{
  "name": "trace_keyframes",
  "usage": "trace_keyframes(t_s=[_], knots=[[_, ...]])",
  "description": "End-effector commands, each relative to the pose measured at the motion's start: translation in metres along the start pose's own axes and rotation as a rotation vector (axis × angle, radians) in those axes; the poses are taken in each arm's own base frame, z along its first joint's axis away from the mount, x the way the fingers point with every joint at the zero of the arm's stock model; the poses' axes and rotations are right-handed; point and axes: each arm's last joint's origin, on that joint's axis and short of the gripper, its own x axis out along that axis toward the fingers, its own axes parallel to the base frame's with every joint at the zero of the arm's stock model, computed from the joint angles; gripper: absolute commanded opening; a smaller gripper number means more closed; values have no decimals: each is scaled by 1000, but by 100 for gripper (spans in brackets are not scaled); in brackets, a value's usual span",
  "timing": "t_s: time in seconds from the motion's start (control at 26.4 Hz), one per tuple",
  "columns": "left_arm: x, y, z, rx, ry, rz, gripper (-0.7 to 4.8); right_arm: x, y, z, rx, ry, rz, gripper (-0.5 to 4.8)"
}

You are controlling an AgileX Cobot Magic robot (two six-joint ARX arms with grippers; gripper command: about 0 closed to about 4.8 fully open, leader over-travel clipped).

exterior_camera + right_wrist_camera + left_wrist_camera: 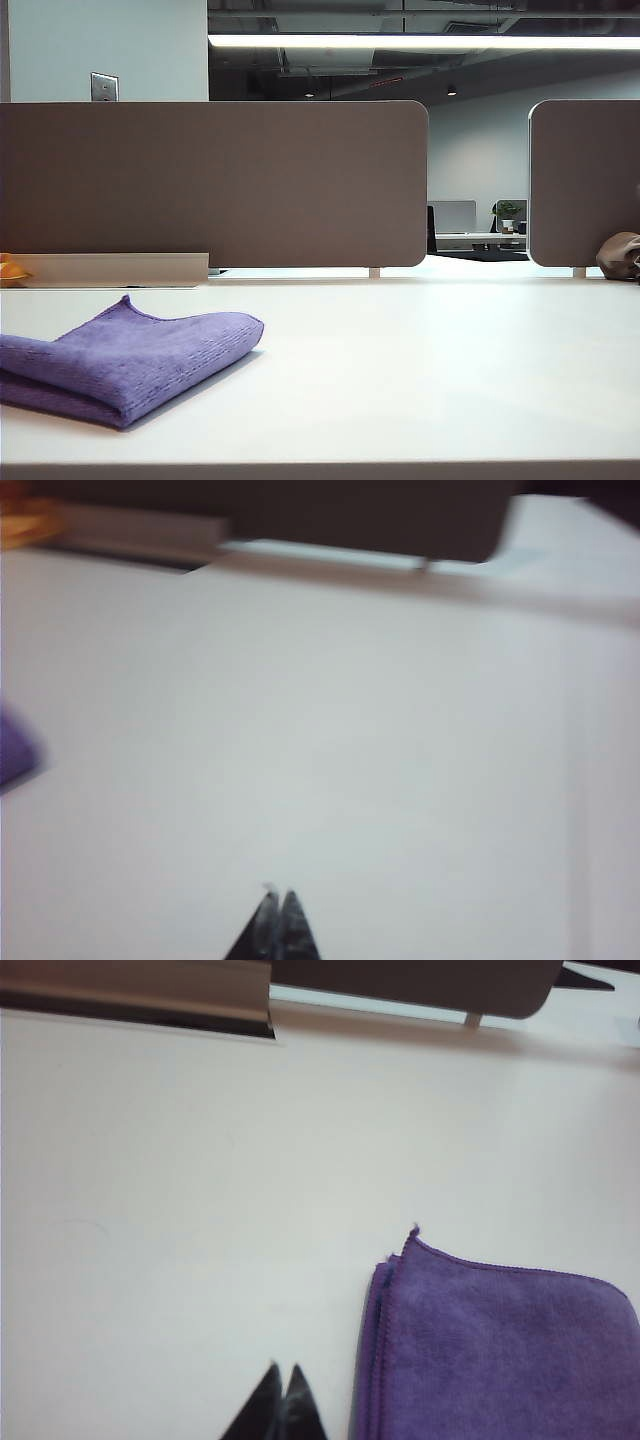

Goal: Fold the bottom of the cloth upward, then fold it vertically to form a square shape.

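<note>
The purple cloth (120, 365) lies folded in stacked layers at the front left of the white table (430, 360), one corner peaking up. In the left wrist view the cloth (500, 1350) shows its hemmed, layered edge just beside my left gripper (284, 1368), which is shut and empty over bare table. My right gripper (277, 892) is shut too, holding nothing, above bare table; a sliver of the cloth (15, 750) shows far off at that blurred view's edge. Neither gripper appears in the exterior view.
A grey partition (215, 185) stands along the table's far edge, with a second panel (585, 180) at the right. A brown-grey lumpy object (620, 256) sits at the far right. A beige bar (115, 270) and an orange item (12, 270) are at the back left.
</note>
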Motion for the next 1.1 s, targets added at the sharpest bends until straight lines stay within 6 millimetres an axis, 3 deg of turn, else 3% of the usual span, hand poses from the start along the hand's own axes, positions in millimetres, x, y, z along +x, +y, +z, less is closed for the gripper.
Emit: trace_keyframes(t_s=[0.04,0.15,0.38,1.1], knots=[[0,0,1,13,-27,-4,-2,-1,-18,4,25,-47,-191,0],[1,0,0,14,-33,-3,-2,-2,-32,3,38,-42,-335,-1],[2,1,0,16,-41,-4,-2,-4,-40,2,45,-39,-416,-1],[2,0,0,16,-41,-4,-2,-4,-41,1,46,-37,-422,-1]])
